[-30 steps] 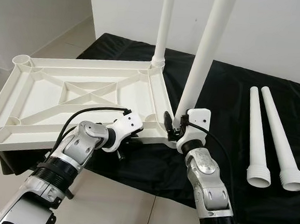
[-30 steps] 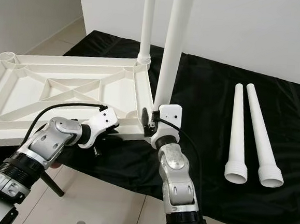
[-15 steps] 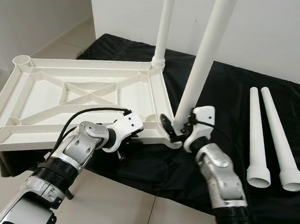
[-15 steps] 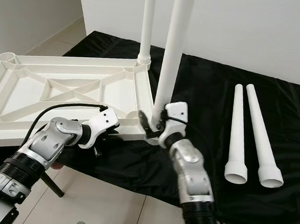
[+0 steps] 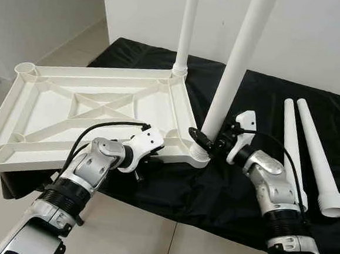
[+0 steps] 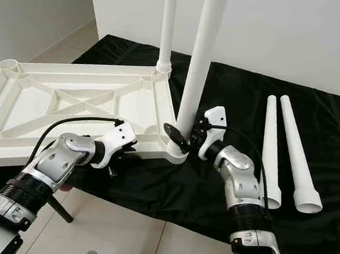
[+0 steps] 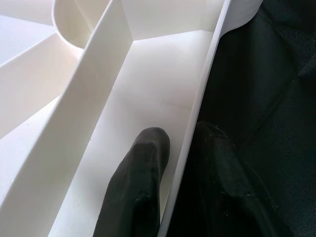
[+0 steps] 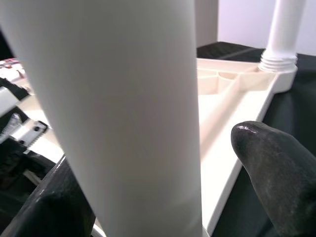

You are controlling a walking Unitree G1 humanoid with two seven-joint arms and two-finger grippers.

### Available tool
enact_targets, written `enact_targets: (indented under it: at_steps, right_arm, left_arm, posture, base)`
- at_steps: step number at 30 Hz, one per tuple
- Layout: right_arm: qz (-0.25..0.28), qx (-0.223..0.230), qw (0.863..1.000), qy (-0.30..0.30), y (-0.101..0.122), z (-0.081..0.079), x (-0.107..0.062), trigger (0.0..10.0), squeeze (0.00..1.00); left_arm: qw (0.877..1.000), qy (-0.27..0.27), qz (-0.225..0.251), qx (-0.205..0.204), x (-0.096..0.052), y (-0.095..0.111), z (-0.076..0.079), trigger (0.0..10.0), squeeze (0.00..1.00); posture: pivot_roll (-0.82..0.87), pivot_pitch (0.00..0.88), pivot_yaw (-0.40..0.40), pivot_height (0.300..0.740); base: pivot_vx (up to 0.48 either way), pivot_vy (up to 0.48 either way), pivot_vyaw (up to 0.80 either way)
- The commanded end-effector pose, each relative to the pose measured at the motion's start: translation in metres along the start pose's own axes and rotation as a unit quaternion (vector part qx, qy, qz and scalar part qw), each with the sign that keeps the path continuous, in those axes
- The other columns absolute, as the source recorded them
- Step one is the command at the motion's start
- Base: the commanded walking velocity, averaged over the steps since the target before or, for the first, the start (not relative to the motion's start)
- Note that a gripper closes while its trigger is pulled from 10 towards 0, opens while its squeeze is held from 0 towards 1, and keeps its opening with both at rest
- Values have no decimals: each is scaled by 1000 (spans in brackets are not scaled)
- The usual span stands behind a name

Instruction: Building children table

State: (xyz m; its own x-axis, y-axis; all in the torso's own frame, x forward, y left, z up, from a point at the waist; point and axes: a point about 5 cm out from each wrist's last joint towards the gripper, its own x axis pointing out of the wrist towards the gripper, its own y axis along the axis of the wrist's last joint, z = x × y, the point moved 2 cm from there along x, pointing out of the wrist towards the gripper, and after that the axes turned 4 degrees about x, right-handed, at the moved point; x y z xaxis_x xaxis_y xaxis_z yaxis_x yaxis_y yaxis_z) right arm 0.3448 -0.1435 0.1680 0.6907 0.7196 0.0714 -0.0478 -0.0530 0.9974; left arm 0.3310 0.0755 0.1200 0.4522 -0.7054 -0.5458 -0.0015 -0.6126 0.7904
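Here, the white plastic tabletop [image 5: 94, 112] lies upside down, ribs up, partly on a black cloth [image 5: 261, 93] and jutting out past its edge over the tiled floor [image 5: 76, 46]. 2 white legs stand upright in the corner sockets on the side nearest the cloth's middle: the far leg [image 5: 186, 28] at the back corner and the near leg [image 5: 237, 64] at the front corner, leaning slightly to the right. The right gripper [image 5: 206, 140] reaches in from the right and straddles the near leg just above its ribbed base, 1 black finger on each side of the tube; the right wrist view shows the fingers [image 8: 276, 173] still open around the leg's white shaft. The left gripper [image 7: 175, 163] is pinched onto the tabletop's front rim near that same corner: in the left wrist view, 1 finger [image 7: 140, 187] lies inside the rim's channel and the other sits outside against the cloth, with the thin wall between them. 2 spare legs [image 5: 303, 152] lie side by side on the cloth well to the right, wide ends toward the robot, apart from the tabletop.
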Motion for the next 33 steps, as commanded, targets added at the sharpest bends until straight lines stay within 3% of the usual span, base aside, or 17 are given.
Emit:
enact_targets:
  at_steps: [1, 7, 18, 19, 20, 21, 33]
  right_arm:
    - [3, 15, 999, 34, 1, 0, 0, 10000, 0]
    - [-24, 14, 994, 103, -3, 4, 0, 10000, 0]
    - [-56, 4, 991, 123, -6, 16, -6, 10000, 0]
    - [-54, 6, 991, 126, -5, 17, -6, 4980, 0]
    - [-54, 6, 991, 126, -5, 17, -6, 4980, 0]
    - [-51, 9, 990, 132, -4, 18, -6, 0, 0]
    - [-32, 23, 987, 154, -1, 16, -5, 0, 0]
  left_arm:
    - [1000, 12, -4, 6, 2, 0, -1, 10000, 0]
    - [1000, 13, -5, 7, 1, 0, -2, 10000, 0]
    - [1000, 12, -7, 7, 0, 0, -3, 10000, 0]
    - [1000, 12, -6, 6, 0, 0, -3, 10000, 0]
    - [1000, 12, -6, 6, 0, 0, -3, 10000, 0]
    - [1000, 12, -6, 6, 0, 0, -3, 10000, 0]
    - [1000, 13, -6, 6, 0, 1, -4, 10000, 0]
  posture:
    - [-43, 0, -6, 740]
    - [-42, 0, -2, 740]
    - [-42, 0, -1, 740]
    - [-40, 0, 0, 740]
    - [-40, 0, 0, 740]
    - [-41, 0, 0, 740]
    - [-44, 2, 2, 740]
  base:
    - [0, 0, 0]
    - [0, 0, 0]
    - [0, 0, 0]
    - [0, 0, 0]
    - [0, 0, 0]
    - [0, 0, 0]
    - [0, 0, 0]
